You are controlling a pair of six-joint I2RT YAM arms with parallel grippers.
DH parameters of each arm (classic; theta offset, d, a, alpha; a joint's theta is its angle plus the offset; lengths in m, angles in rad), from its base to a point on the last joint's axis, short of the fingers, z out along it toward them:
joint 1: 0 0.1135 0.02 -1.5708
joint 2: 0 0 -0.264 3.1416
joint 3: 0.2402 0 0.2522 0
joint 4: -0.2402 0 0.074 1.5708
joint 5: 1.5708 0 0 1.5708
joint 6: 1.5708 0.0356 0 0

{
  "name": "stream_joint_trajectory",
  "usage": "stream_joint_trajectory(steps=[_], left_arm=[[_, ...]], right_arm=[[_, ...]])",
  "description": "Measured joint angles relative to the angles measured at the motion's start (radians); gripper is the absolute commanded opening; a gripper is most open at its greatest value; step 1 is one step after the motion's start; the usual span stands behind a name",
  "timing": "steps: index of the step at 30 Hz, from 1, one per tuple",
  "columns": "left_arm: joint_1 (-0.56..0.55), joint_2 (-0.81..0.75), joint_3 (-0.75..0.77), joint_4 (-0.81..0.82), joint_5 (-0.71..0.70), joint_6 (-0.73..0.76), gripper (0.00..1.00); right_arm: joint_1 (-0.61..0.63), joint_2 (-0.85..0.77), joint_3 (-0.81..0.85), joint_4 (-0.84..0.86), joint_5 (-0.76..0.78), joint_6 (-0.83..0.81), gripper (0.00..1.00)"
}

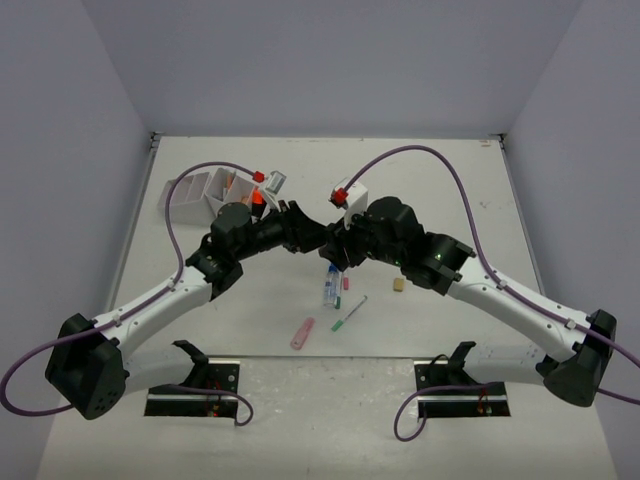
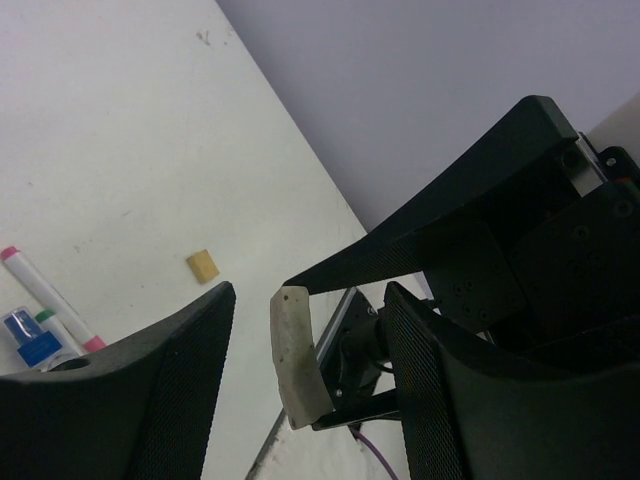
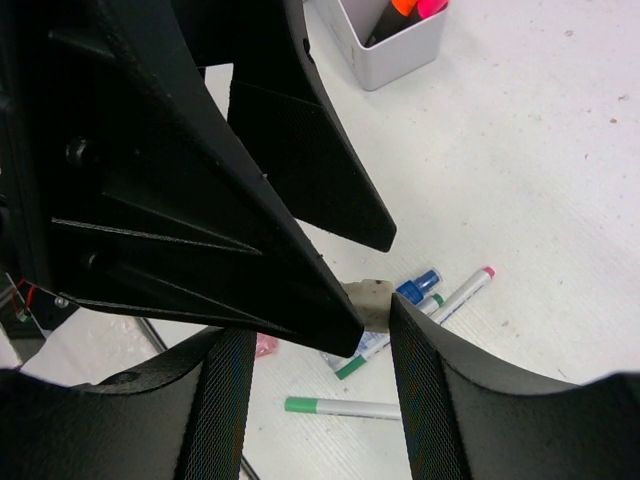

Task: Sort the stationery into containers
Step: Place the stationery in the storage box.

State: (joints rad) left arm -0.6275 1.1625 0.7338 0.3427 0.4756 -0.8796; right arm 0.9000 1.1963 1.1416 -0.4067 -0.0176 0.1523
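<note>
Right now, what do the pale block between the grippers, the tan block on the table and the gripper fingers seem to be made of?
The pale block: probably eraser rubber, matte off-white, with rounded edges and a dark speck. The tan block: matte, perhaps rubber; too small to be sure. On the left gripper, the fingers: black, likely hard plastic, with textured, mesh-like inner faces.

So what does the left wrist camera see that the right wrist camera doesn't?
Only the left wrist view shows the small tan eraser lying on the table. Only the right wrist view shows the white container with orange and pink highlighters inside. Both show the pale eraser and the blue-capped bottle.
</note>
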Motion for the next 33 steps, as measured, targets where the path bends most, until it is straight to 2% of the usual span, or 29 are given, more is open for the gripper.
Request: stream_joint_trajectory(steps=[6, 9, 13, 20, 26, 33], left_arm=[[0.003, -0.005, 0.000, 0.000, 0.000, 0.014, 0.64], [0.003, -0.005, 0.000, 0.000, 0.004, 0.031, 0.57], [0.003, 0.001, 0.000, 0.002, 0.029, 0.053, 0.56], [0.005, 0.082, 0.029, 0.042, 0.162, 0.070, 0.53], [0.005, 0.105, 0.055, 0.006, 0.208, 0.111, 0.37], [-0.001, 0.147, 0.131, -0.066, 0.254, 0.165, 0.11]], right_arm=[[0.003, 0.002, 0.004, -0.016, 0.041, 0.005, 0.21], [0.003, 0.001, 0.004, -0.024, 0.049, 0.009, 0.22], [0.003, -0.005, 0.005, -0.034, 0.050, 0.011, 0.22], [0.003, -0.033, 0.016, -0.091, 0.025, -0.023, 0.22], [0.004, -0.034, 0.029, -0.119, 0.025, -0.057, 0.22], [0.004, -0.022, 0.073, -0.161, 0.027, -0.104, 0.22]])
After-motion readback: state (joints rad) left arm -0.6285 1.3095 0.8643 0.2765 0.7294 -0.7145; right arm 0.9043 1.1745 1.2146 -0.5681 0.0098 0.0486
